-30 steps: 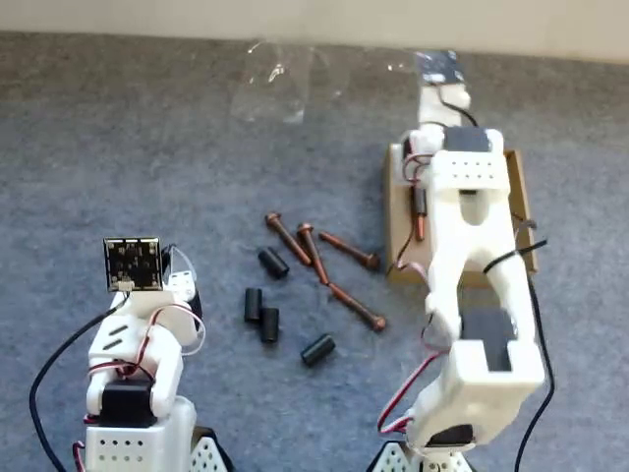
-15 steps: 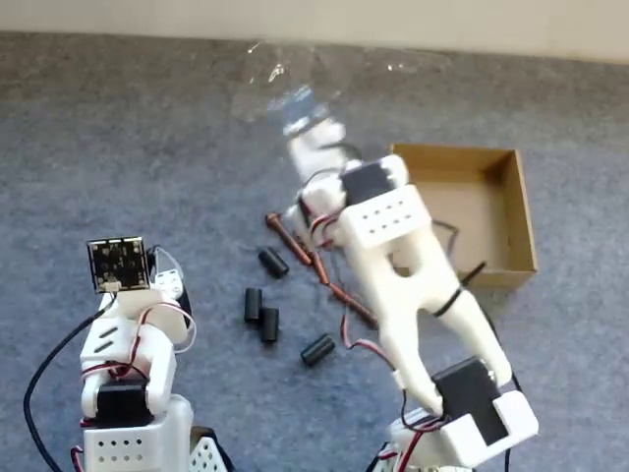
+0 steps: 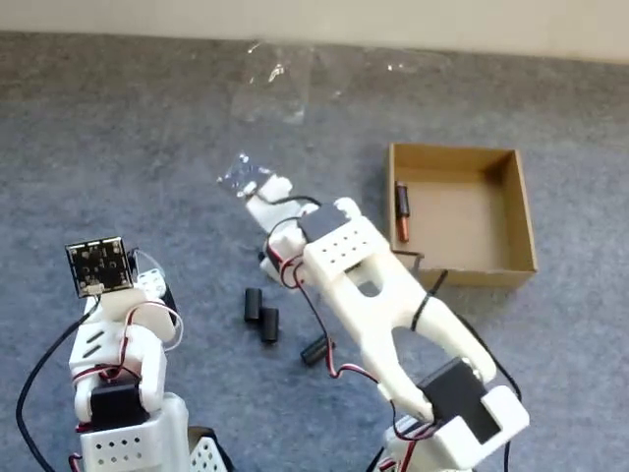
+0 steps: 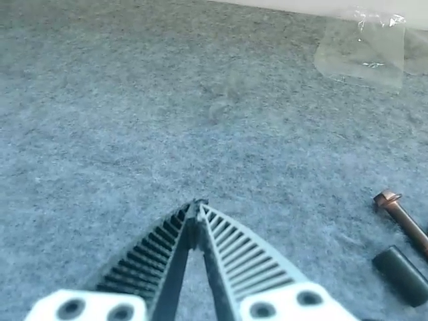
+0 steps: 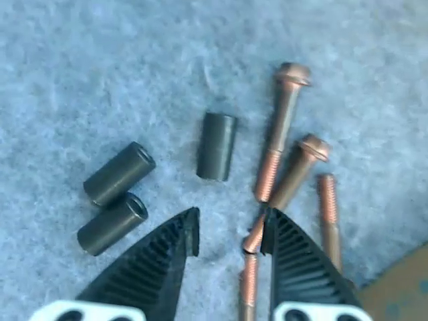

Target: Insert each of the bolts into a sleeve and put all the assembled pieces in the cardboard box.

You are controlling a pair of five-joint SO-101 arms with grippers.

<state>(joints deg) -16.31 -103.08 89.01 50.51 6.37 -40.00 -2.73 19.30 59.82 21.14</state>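
From above, the right arm point(image 3: 373, 295) slants across the grey carpet point(image 3: 118, 138), its wrist well to the left of the cardboard box point(image 3: 526, 211). One assembled piece point(image 3: 401, 211) lies inside the box along its left wall. Two sleeves point(image 3: 253, 303) sit just beside each other left of the arm, and a third point(image 3: 314, 349) pokes out from under its edge. A second ago this arm hung over the box. Half a second ago it was swinging off, and now it has come further left. The left arm point(image 3: 113, 354) has drifted slightly left too. A plastic bag point(image 3: 280, 74) lies at the far edge.

From the left wrist, the left claw point(image 4: 196, 204) is pressed shut on nothing, over bare carpet. A bolt head point(image 4: 400, 215) and a sleeve end point(image 4: 401, 266) lie well apart from its tips.

From the right wrist, the right claw point(image 5: 231, 227) stands moderately open, gripping nothing. Four bolts lie just ahead. One point(image 5: 281, 134) lies farthest out. A second point(image 5: 294, 177) runs its threaded end into the gap, close against one finger point(image 5: 294, 267), though I cannot tell whether they touch. A third point(image 5: 328, 214) lies beyond that finger, and a fourth point(image 5: 247, 281) lies low between the fingers. One sleeve point(image 5: 217, 146) lies beside the farthest bolt, and two more point(image 5: 119, 172) lie together beyond the other finger.
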